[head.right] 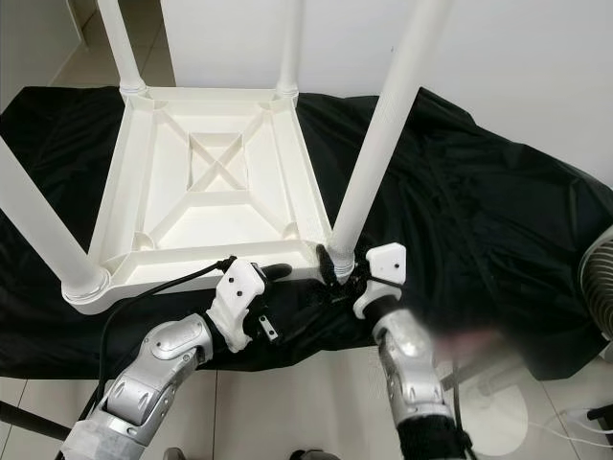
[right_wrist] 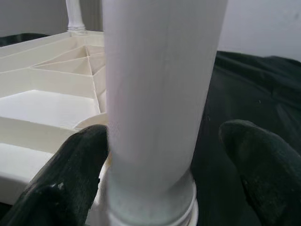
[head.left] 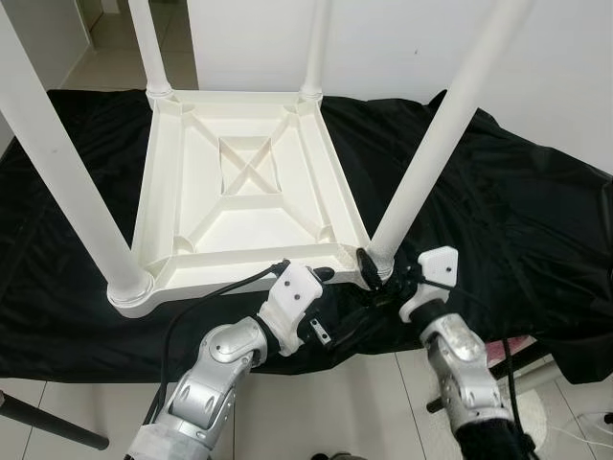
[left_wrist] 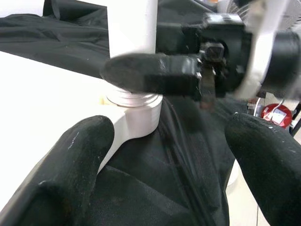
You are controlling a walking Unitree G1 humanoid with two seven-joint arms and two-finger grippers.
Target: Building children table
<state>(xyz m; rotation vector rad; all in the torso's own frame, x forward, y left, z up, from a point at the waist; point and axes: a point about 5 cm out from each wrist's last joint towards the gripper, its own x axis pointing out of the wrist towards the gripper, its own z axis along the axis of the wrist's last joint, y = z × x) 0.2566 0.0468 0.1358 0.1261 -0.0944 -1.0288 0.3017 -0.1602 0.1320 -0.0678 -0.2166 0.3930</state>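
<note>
A: Where's the table, and what stage is this?

B: The white plastic tabletop [head.left: 239, 182] lies upside down on a black cloth [head.left: 517, 220], ribbed underside up. All four legs stand in their corner sockets. My reading is that the near right leg [head.left: 431, 144] is the one in hand, being seated or tightened.

A: What's the right gripper [right_wrist: 160, 160] doing?

B: It sits at the base of that leg. In the right wrist view its two black fingers [right_wrist: 70, 183] straddle the leg just above the collar, one pressed to the leg, the other standing off it. So: spread around the leg, not clamped.

A: And the left gripper [left_wrist: 160, 165]?

B: Released too, fingers apart, holding nothing. It hovers just beside the same corner of the tabletop, near the socket; the left wrist view shows the threaded collar [left_wrist: 134, 99] of the leg a little proud of the socket, with a finger of the right gripper across it.

A: So what does the next move call for?

B: Probably closing the right fingers on the leg and turning it until the collar meets the socket, while the left steadies the corner so the tabletop doesn't slide on the cloth
</note>
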